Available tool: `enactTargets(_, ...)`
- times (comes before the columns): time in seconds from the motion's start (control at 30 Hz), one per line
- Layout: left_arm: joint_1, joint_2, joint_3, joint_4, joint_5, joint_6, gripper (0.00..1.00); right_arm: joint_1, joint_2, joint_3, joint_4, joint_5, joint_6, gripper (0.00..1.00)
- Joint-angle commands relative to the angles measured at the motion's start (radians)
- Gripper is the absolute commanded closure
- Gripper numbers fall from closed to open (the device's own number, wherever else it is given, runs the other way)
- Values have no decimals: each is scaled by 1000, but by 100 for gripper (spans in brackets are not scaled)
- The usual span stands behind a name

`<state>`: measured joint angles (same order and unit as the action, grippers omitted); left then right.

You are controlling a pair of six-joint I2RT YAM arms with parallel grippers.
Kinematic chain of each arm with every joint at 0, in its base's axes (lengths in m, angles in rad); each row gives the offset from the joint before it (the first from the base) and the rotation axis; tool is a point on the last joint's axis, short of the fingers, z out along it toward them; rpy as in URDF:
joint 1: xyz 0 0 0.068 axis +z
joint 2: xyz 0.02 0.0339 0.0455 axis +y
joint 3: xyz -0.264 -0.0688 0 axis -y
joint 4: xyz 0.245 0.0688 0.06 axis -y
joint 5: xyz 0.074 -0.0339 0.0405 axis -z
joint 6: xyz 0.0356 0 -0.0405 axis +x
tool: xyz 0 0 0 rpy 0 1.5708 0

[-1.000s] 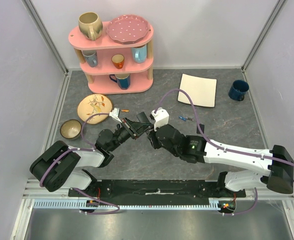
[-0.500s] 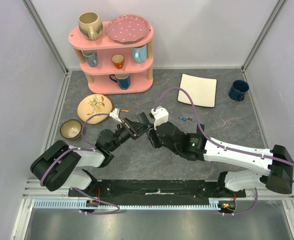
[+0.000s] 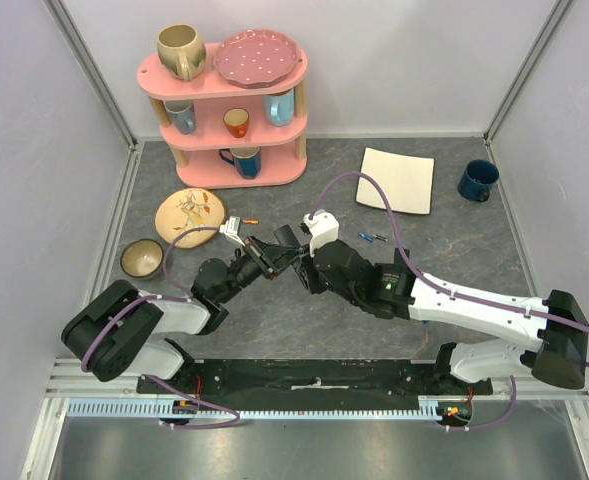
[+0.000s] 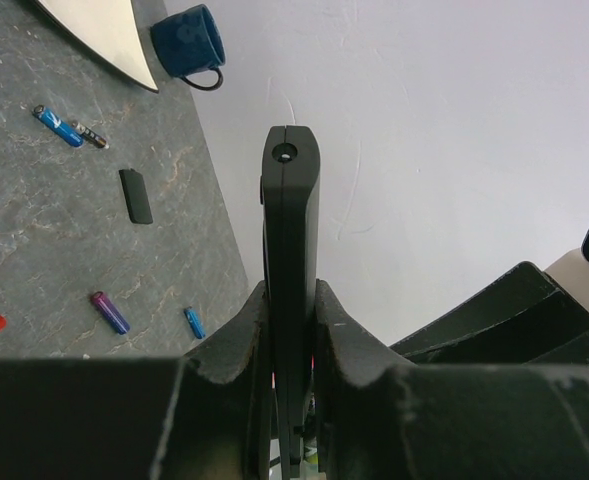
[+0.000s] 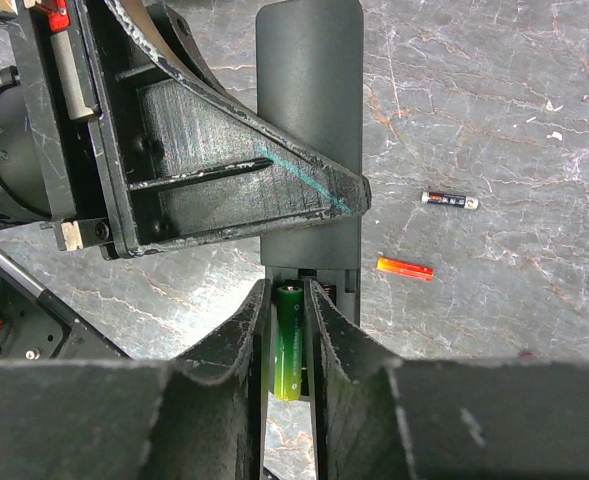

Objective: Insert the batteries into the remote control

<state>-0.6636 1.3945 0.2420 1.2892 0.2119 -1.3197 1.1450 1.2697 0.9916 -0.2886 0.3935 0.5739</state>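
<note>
Mid-table, left end effector [image 4: 292,300] pinches remote control [image 4: 292,205]; right end effector [image 5: 289,296], battery [image 5: 289,345] (green).

The grey marbled bench [image 3: 454,260] carries a pink shelf [image 3: 279,174] at 11 o'clock, a white square plate [image 3: 397,180] at 1 o'clock, a blue mug [image 3: 477,180] at 2 o'clock, a floral plate [image 3: 189,212] at 10 o'clock, a small bowl [image 3: 141,258] at 9 o'clock, and loose batteries [image 3: 373,238] near centre.

left gripper [image 4: 292,295] crowds right gripper [image 5: 289,300]
</note>
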Motion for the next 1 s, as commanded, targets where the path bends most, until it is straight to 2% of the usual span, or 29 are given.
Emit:
enactTargets(0.0, -5, 1, 6, 344, 4, -16, 98, -13, -18, 36, -1, -4, -14, 77)
enactTargets(0.13, -5, 3, 6, 344, 7, -16, 98, -21, -18, 35, -3, -12, -16, 87)
enactTargets(0.17, -5, 3, 6, 344, 9, -16, 98, -22, -18, 35, -4, -12, -16, 94)
enactTargets(0.23, -7, 3, 8, 344, 9, -19, 98, -25, -20, 33, -1, -13, -17, 100)
enactTargets(0.43, -5, 8, 19, 344, 1, -35, 98, -25, -99, -33, 120, -35, -35, 100)
enactTargets(0.67, -5, 23, 33, 341, -17, -68, 98, -25, -196, -100, 207, 22, -48, 100)
enactTargets(0.8, -7, 34, 49, 334, -28, -108, 98, -24, -246, -203, 331, 48, -45, 100)
enactTargets(0.97, -5, 12, 71, 263, -32, -116, 98, -13, -262, -269, 414, 73, -45, 100)
